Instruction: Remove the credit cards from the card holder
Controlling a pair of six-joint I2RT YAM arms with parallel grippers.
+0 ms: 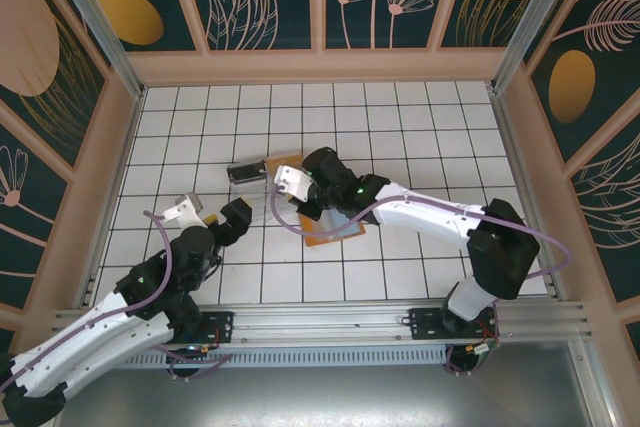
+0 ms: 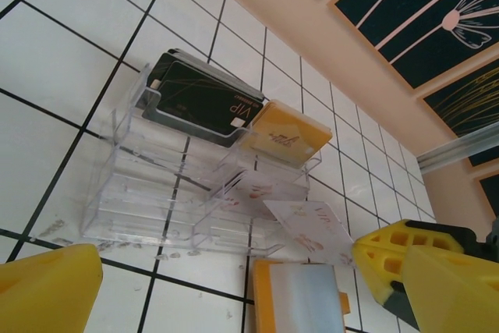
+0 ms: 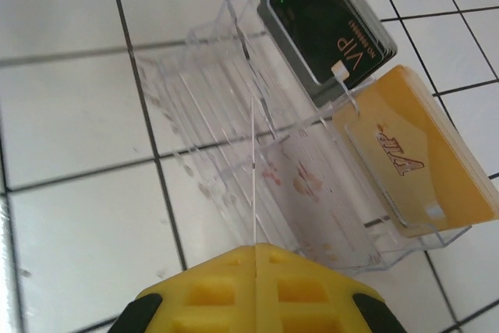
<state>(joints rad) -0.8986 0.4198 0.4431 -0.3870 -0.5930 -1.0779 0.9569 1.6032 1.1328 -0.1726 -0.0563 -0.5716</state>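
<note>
The card holder (image 1: 332, 231) is an orange-brown wallet lying open under my right arm; its grey-blue pocket (image 2: 300, 298) shows in the left wrist view. My right gripper (image 1: 290, 183) (image 3: 256, 249) is shut on a white credit card (image 3: 254, 177), seen edge-on above the clear tray (image 3: 203, 91). The same card (image 2: 312, 228) hangs tilted between the tray and the wallet. My left gripper (image 1: 212, 210) (image 2: 234, 294) stands open, holding nothing, at the left side of the clear tray.
The clear tray (image 1: 245, 172) (image 2: 140, 208) holds a black VIP card (image 2: 199, 99), a gold card (image 2: 284, 138) and a white card (image 3: 312, 193). Wooden walls (image 1: 320, 67) ring the white tiled table.
</note>
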